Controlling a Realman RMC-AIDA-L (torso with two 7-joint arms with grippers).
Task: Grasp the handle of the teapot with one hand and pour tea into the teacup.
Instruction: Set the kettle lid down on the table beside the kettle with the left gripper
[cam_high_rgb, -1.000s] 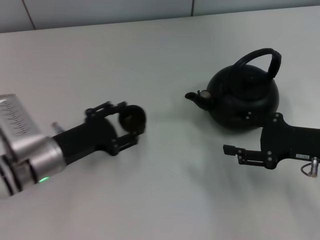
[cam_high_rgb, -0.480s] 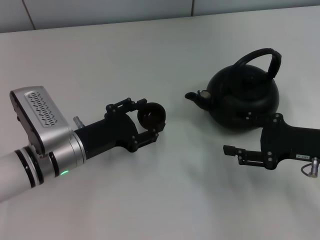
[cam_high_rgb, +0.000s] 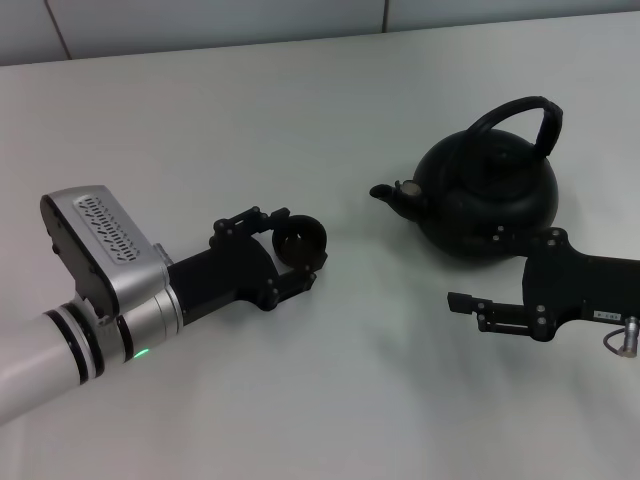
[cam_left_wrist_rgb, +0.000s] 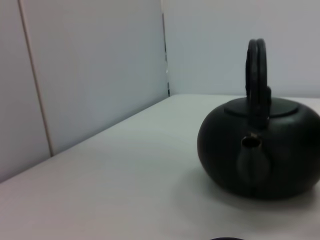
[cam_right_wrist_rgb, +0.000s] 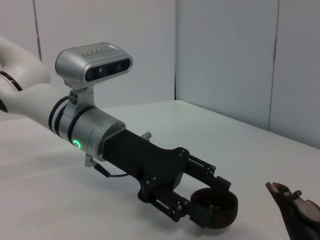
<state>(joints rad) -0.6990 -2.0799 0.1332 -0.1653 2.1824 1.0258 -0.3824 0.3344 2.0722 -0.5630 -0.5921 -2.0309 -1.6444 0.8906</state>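
Note:
The matte black teapot (cam_high_rgb: 490, 195) stands on the white table at the right, its spout (cam_high_rgb: 388, 194) pointing left. Its arched handle (cam_high_rgb: 520, 115) stands upright over the lid. My left gripper (cam_high_rgb: 298, 245) is shut on the small dark teacup (cam_high_rgb: 301, 240), a short way left of the spout. In the right wrist view the teacup (cam_right_wrist_rgb: 214, 212) sits between the left gripper's fingers (cam_right_wrist_rgb: 205, 175), low at the table; whether it touches I cannot tell. The left wrist view shows the teapot (cam_left_wrist_rgb: 260, 150) spout-on, with its handle (cam_left_wrist_rgb: 256, 75). My right gripper (cam_high_rgb: 462, 301) hovers just in front of the teapot, holding nothing.
The white table (cam_high_rgb: 300, 120) runs back to a pale wall (cam_high_rgb: 200, 20). Bare tabletop lies between the teacup and the spout, and in front of both arms.
The left arm has carried the teacup to the right toward the teapot's spout, then settled slightly lower. The right arm and the teapot have not moved.

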